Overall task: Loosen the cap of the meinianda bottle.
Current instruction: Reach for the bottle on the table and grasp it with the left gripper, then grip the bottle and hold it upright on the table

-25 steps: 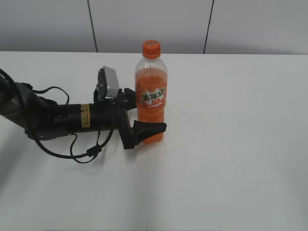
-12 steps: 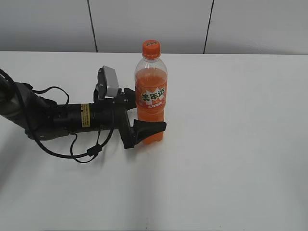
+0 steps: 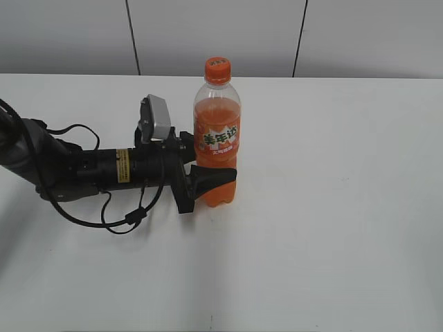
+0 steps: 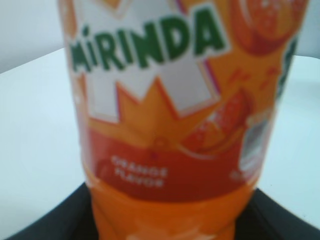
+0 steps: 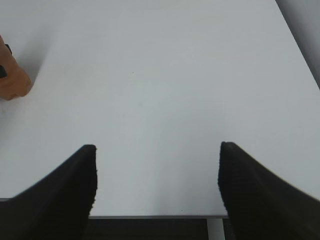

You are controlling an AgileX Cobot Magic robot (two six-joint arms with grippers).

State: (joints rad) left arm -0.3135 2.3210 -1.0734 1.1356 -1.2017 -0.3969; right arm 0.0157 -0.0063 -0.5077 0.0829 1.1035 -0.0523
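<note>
Item: bracing stage of a cap-loosening job, judged from the layout. Nearest, an open stretch of the white flat bench (image 3: 325, 263) lies bare in front and to the right, giving free room for an arm to come in. Next back, the left tool (image 3: 211, 181) lies low along the bench from the left, its black fingers (image 3: 216, 178) set to either side of the lower body of the tall clear plastic Mirinda bottle of orange drink (image 3: 217, 135), just under the orange label; the near finger looks to touch the bottle wall, but whether the jaws press it firmly cannot be told, and the left wrist view shows only the label filling the frame with dark finger tips at the bottom corners. The bottle stands upright, a little left of centre and well back from the near edge. The right tool (image 5: 157, 185) is spread wide and empty, hovering over bare bench with its rim below; an orange shape at that view's left edge is too cropped to name. Farthest, the small round ribbed orange screw cap (image 3: 217, 70) sits on the neck, untouched. Next move, in my judgement: firm the left hold, then bring the right tool over the cap to pinch and twist. Behind, the bench's far edge meets a grey panelled wall (image 3: 208, 34).
</note>
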